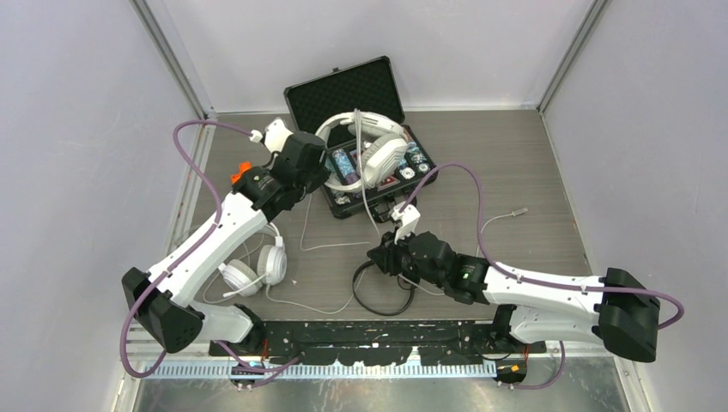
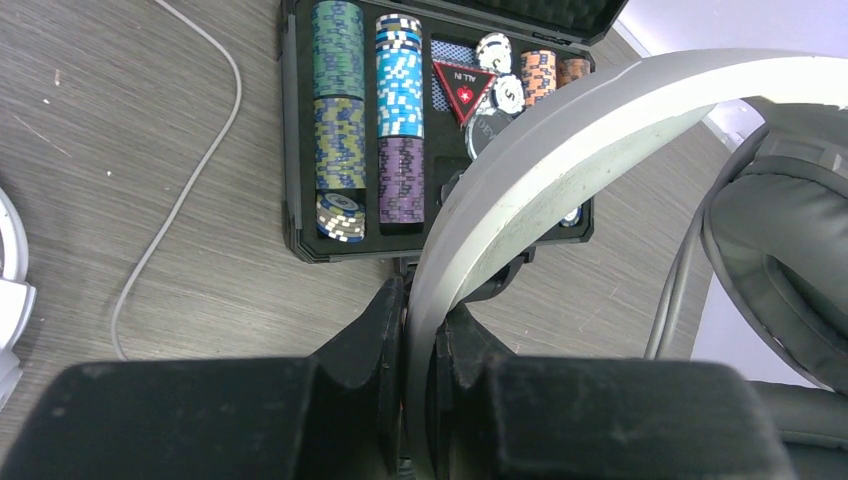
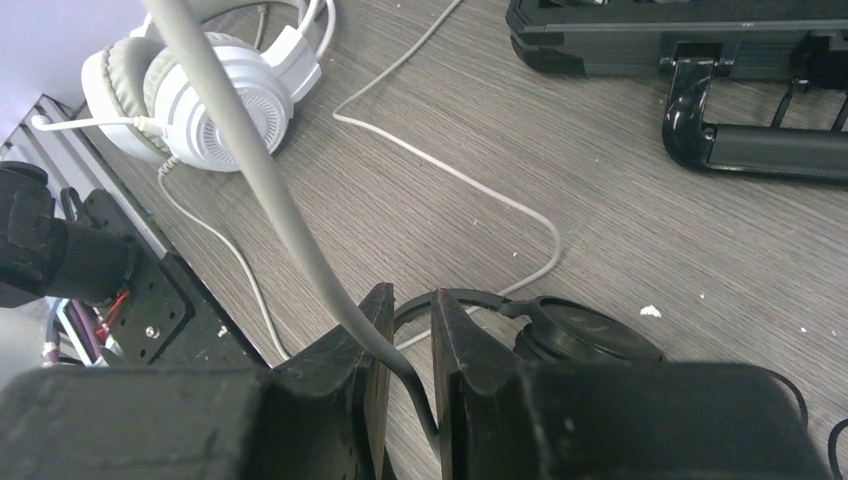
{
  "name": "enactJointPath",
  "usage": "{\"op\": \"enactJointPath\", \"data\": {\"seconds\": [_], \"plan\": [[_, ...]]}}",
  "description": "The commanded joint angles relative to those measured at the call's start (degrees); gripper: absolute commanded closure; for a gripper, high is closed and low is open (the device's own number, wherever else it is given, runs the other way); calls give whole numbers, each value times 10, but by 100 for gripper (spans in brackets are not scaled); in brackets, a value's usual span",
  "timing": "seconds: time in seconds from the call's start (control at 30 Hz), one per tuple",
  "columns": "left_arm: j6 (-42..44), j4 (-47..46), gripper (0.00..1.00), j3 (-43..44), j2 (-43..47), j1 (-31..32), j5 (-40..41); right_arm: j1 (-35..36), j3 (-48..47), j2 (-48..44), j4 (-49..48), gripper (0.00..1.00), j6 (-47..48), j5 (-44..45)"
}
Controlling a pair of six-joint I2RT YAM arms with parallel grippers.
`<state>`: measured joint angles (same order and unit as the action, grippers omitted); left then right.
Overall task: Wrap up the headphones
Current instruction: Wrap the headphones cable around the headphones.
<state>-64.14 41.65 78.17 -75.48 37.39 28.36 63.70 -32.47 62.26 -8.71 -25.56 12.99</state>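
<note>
White-grey over-ear headset [image 1: 384,159] with grey cord [image 3: 260,170]; white round-cup headset [image 1: 256,268]; black slim headset [image 3: 585,335]. Black case [image 1: 343,90] holding green, blue and purple striped chips [image 2: 398,120]. Grey wood-grain surface [image 1: 515,163].

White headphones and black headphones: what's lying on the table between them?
A thin pale cord lies between the white headphones and black headphones, shown in the right wrist view.
</note>
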Motion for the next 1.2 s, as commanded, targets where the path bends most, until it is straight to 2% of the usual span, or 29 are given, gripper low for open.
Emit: {"op": "enactJointPath", "data": {"seconds": [0.0, 0.43, 0.53, 0.63, 0.73, 1.0, 1.17], "plan": [[-17, -37, 100, 42, 26, -2, 6, 3, 32, 1, -80, 74, 3, 12], [-26, -32, 100, 43, 42, -20, -40, -14, 103, 5, -143, 74, 11, 28], [-28, -41, 100, 33, 49, -28, -70, -25, 108, 11, -153, 81, 9, 21], [-18, -62, 100, 15, 59, -42, -127, -39, 105, -5, -148, 93, 5, 12], [31, -124, 100, -18, 79, -52, -210, -59, 103, -34, -133, 100, -1, 10], [152, -108, 100, -37, 107, -91, -334, -124, 102, -123, -79, 100, -13, 1], [231, -109, 100, -21, 94, -118, -452, -156, 81, -145, -37, 100, -10, 7]]}}
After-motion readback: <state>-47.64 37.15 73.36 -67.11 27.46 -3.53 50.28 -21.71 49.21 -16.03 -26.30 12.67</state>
